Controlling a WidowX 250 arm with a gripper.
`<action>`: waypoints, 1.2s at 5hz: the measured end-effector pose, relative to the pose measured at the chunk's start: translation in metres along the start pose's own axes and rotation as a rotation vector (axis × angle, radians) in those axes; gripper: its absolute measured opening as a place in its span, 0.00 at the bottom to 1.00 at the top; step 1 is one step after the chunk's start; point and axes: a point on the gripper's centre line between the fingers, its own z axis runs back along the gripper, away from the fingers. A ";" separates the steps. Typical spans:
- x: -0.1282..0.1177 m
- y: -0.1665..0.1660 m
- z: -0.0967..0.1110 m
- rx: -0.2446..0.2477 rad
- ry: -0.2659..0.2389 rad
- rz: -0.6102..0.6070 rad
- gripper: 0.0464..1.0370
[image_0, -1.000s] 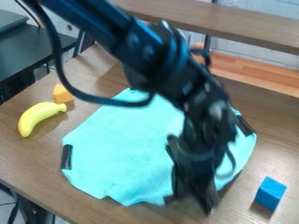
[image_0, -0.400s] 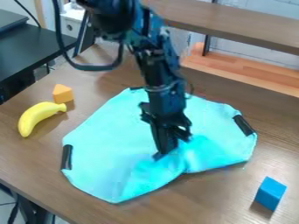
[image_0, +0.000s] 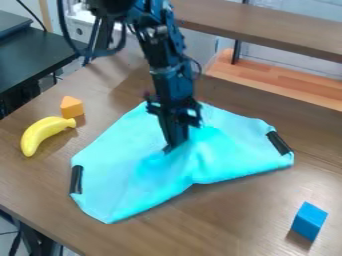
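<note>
The black gripper (image_0: 172, 146) is closed on a pinch of the turquoise cloth (image_0: 113, 175), which lies rumpled on the brown table (image_0: 220, 225). Beyond the cloth's left side are a yellow toy banana (image_0: 41, 134) and, just beside it, an orange wedge block (image_0: 71, 107); a blue block (image_0: 309, 220) sits at the lower right.

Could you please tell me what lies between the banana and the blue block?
The turquoise cloth lies between the banana and the blue block, with the pincer down at its folded part; the camera view shows this.
</note>
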 end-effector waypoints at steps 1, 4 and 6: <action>0.013 0.019 0.011 0.005 -0.008 0.043 0.01; 0.039 0.084 0.032 0.041 0.022 0.187 0.00; 0.055 0.103 0.034 0.065 0.049 0.156 0.00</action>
